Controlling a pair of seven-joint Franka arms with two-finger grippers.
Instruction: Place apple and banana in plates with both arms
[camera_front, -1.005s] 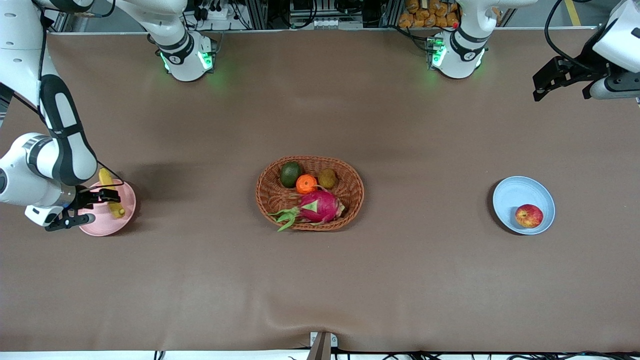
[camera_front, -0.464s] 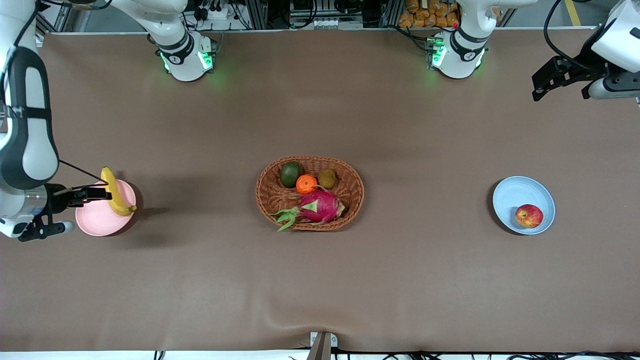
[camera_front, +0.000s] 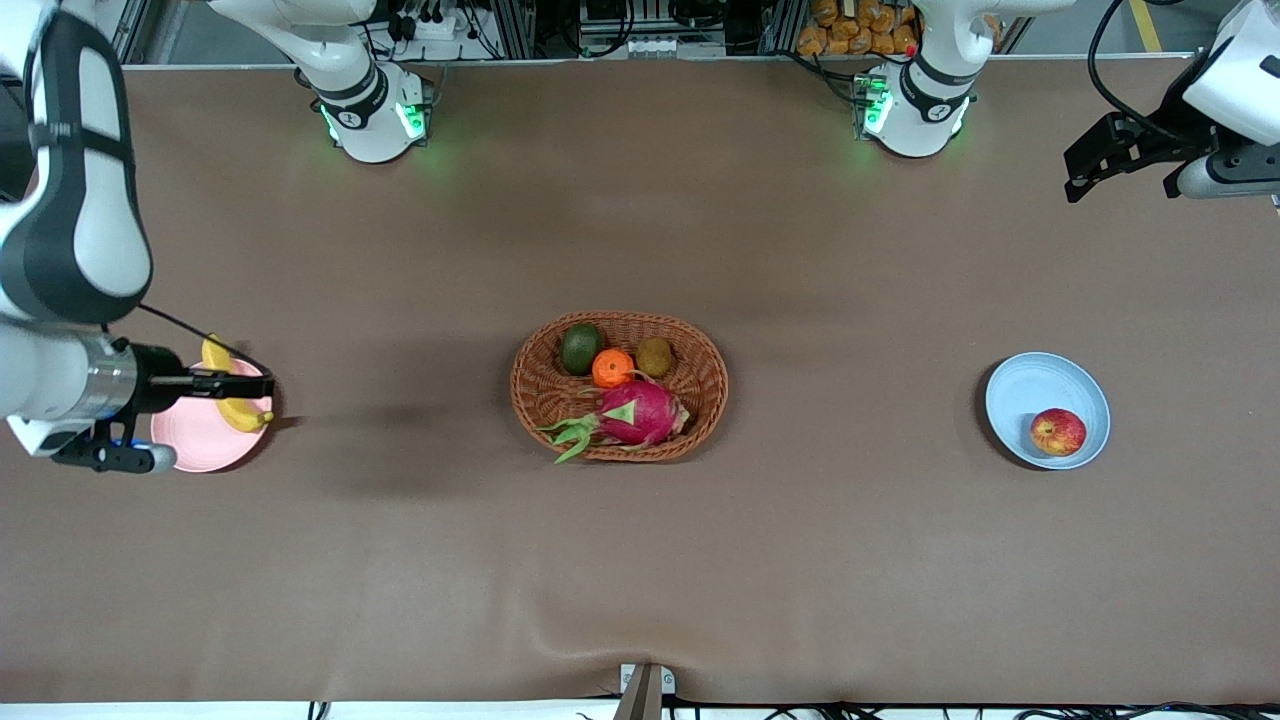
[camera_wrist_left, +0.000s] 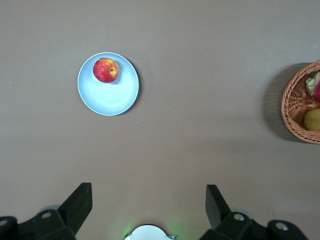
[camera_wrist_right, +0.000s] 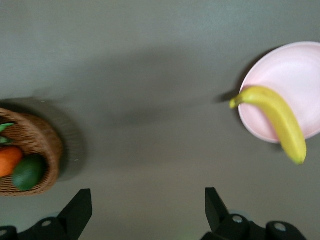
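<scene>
The banana (camera_front: 244, 412) lies across the rim of the pink plate (camera_front: 195, 440), on the side toward the basket; in the right wrist view the banana (camera_wrist_right: 277, 120) overhangs the plate (camera_wrist_right: 295, 80). My right gripper (camera_front: 250, 385) is open and empty, up in the air well to the side of the banana, and it is open in its own wrist view too (camera_wrist_right: 146, 212). The apple (camera_front: 1058, 432) rests in the blue plate (camera_front: 1035, 385); the left wrist view shows the apple (camera_wrist_left: 105, 69) in that plate (camera_wrist_left: 112, 95). My left gripper (camera_front: 1120, 178) is open and empty, and waits high over the left arm's end of the table.
An oval wicker basket (camera_front: 705, 355) stands mid-table and holds a dragon fruit (camera_front: 640, 412), an orange (camera_front: 612, 368), a green avocado (camera_front: 580, 348) and a kiwi (camera_front: 655, 356). The basket's rim shows in both wrist views (camera_wrist_left: 295, 107) (camera_wrist_right: 47, 150).
My right arm has risen and turned, and its gripper has come off the banana, which stays across the pink plate's rim. The left arm has not moved.
</scene>
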